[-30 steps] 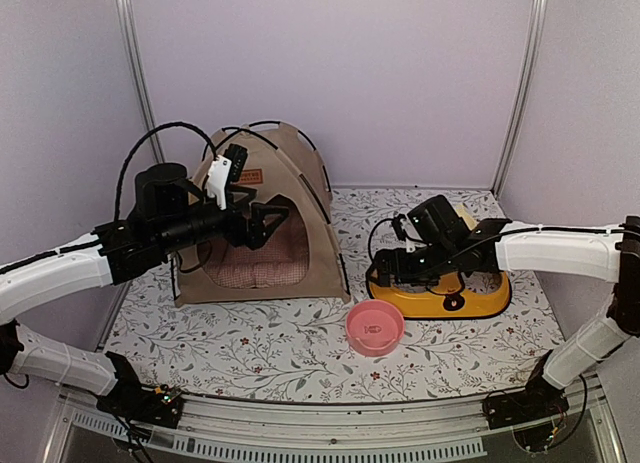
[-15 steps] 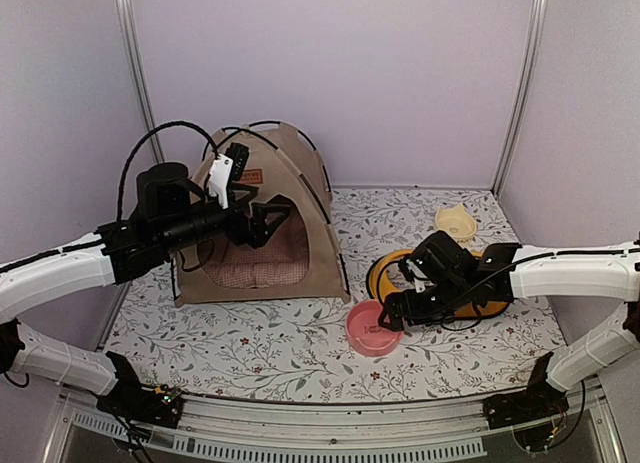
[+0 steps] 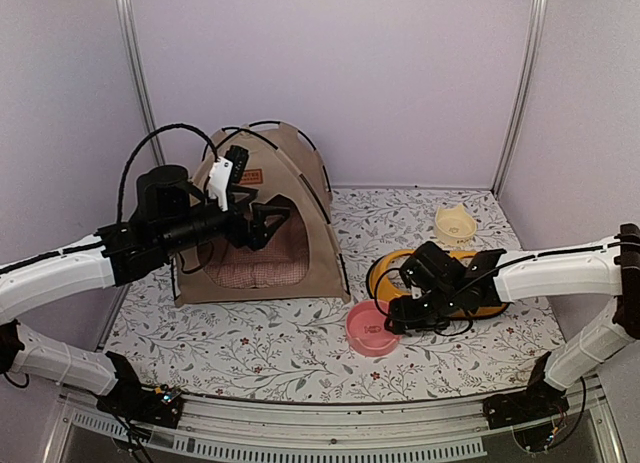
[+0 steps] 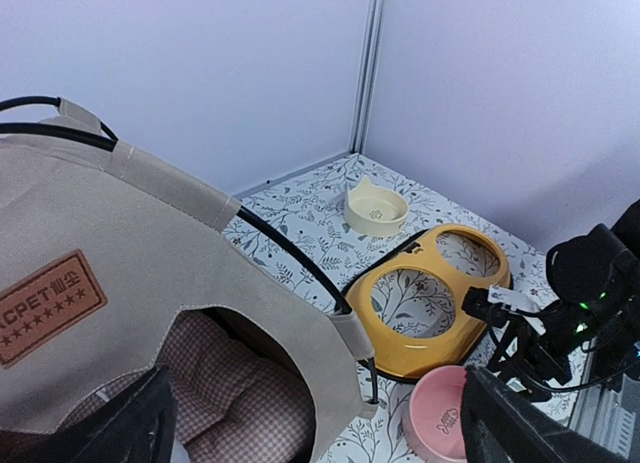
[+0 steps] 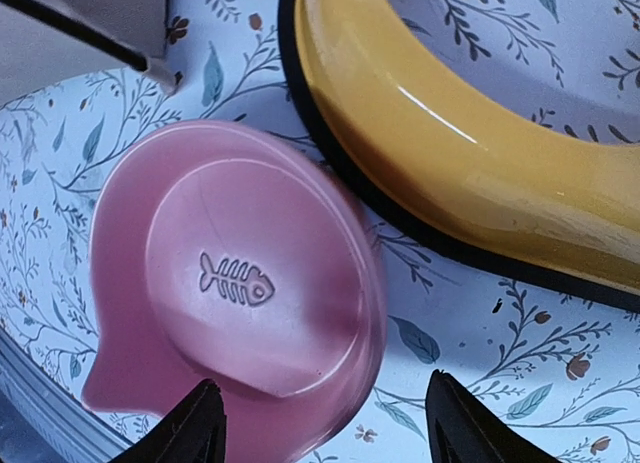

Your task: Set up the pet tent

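Observation:
The pet tent (image 3: pixel 300 198) stands upright at the back left, beige with thin black poles and a brown label patch (image 4: pixel 45 305). A pink checked cushion (image 4: pixel 230 383) lies inside its doorway. My left gripper (image 3: pixel 272 221) hovers open just in front of the doorway, touching nothing. In the left wrist view the left gripper (image 4: pixel 320 438) frames the tent (image 4: pixel 150 233). My right gripper (image 3: pixel 392 318) is low at a pink bowl (image 3: pixel 370 331). In the right wrist view the right gripper (image 5: pixel 322 403) stands open astride the rim of the pink bowl (image 5: pixel 230 283), one finger over the bowl, one outside.
A yellow two-hole feeder stand (image 3: pixel 492 303) lies right of the pink bowl, partly under my right arm. A cream cat-eared bowl (image 3: pixel 455 223) sits at the back right. The floral mat (image 3: pixel 260 348) covers the table, with walls on three sides.
My right arm swung from over the yellow stand down and frontward to the pink bowl, uncovering the cream bowl, and its fingers narrowed a little. The left arm held still.

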Action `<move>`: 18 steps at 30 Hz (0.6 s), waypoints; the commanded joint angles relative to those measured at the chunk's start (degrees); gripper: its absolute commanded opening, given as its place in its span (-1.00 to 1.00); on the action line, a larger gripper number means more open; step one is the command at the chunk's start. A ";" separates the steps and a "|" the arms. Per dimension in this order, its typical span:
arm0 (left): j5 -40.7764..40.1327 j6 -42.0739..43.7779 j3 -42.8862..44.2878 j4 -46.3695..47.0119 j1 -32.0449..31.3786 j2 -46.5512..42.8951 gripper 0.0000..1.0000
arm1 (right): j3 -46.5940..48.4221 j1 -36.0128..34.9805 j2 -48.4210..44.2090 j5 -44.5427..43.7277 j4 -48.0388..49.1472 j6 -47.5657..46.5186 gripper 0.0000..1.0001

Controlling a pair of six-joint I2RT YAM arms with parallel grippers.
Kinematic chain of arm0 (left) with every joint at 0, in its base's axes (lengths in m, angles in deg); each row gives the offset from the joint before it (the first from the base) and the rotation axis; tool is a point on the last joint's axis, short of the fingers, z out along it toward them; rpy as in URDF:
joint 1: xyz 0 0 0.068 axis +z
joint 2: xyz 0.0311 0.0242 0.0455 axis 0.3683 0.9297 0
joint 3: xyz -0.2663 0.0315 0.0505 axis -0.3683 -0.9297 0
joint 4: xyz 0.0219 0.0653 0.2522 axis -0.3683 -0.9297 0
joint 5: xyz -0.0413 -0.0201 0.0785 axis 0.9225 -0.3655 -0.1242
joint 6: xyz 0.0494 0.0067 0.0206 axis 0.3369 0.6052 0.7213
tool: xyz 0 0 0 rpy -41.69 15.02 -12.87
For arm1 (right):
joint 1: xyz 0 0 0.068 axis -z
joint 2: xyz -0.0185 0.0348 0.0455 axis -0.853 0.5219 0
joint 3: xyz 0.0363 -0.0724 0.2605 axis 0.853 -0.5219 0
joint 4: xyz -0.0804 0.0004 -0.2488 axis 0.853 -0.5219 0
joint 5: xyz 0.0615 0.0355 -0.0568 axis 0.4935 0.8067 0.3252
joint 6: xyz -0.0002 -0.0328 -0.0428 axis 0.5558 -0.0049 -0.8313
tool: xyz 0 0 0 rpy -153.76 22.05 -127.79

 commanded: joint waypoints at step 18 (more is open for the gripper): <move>-0.90 0.40 -1.08 0.24 -0.83 -1.99 0.98 | 4.30 -0.42 5.63 -4.86 3.38 3.21 -0.96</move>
